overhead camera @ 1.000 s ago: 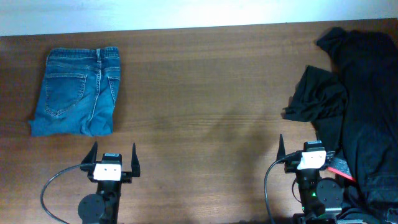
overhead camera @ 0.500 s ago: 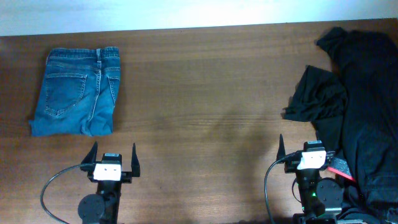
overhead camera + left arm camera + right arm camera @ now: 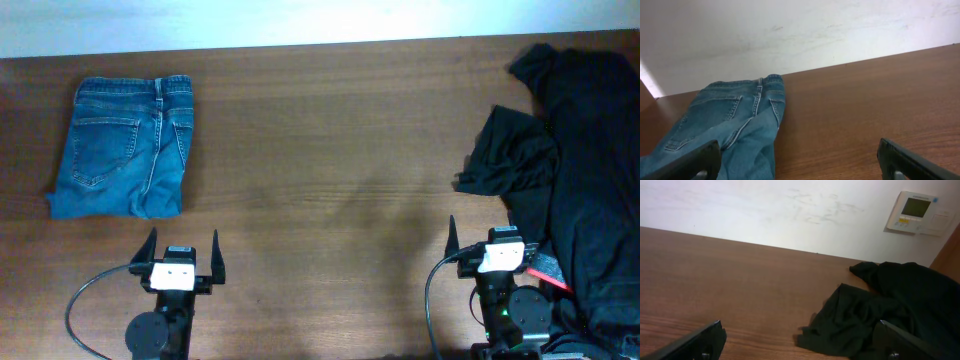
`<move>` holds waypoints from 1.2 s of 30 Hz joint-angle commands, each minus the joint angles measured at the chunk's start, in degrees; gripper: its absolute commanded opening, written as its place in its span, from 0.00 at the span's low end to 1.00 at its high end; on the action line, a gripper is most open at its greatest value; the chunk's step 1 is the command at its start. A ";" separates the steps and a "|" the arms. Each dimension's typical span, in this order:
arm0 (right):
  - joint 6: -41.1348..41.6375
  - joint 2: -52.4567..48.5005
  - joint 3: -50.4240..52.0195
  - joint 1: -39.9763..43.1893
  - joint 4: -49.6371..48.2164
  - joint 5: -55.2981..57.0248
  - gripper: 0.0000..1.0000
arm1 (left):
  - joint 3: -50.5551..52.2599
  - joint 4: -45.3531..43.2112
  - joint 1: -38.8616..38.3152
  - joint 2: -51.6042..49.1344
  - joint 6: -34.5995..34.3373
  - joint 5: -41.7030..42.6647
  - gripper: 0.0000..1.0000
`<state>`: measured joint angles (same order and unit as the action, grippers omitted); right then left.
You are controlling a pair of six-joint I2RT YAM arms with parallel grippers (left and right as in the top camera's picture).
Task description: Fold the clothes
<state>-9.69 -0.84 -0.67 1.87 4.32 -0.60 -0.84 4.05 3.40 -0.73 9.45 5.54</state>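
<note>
Status for you: blue jeans [image 3: 122, 148] folded, far-left of table [image 3: 330, 150], waistband toward wall, long axis far-to-near. Looks done. Black clothes [image 3: 580, 190] unfolded, crumpled heap along right edge; heap runs far-to-near, garment's own heading can't tell. That part is left. Your left gripper [image 3: 183, 245]: jaws spread wide, empty, near jeans. Your right gripper [image 3: 485, 240]: spread, empty, just beside heap.

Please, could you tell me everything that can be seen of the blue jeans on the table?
The blue jeans are mid-blue denim with paler faded patches, folded into a compact, roughly rectangular bundle. They lie flat on the wooden table at its far left, waistband toward the table's far edge, a back pocket and seams facing up. Only the table touches them; the open left gripper is apart from them, nearer the robot's side.
</note>
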 commanded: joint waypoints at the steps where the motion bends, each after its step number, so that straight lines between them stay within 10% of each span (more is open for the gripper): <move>1: -0.37 0.46 0.35 -0.26 0.22 0.70 0.99 | 0.33 0.07 0.11 0.33 0.94 -0.46 0.99; 36: 8.33 0.46 -0.15 -0.31 0.02 0.72 0.99 | 0.33 0.33 0.11 0.33 0.92 -6.80 0.99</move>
<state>-5.50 -0.84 -0.67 1.87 4.27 -0.60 -0.84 4.49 3.40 -0.73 9.47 -0.56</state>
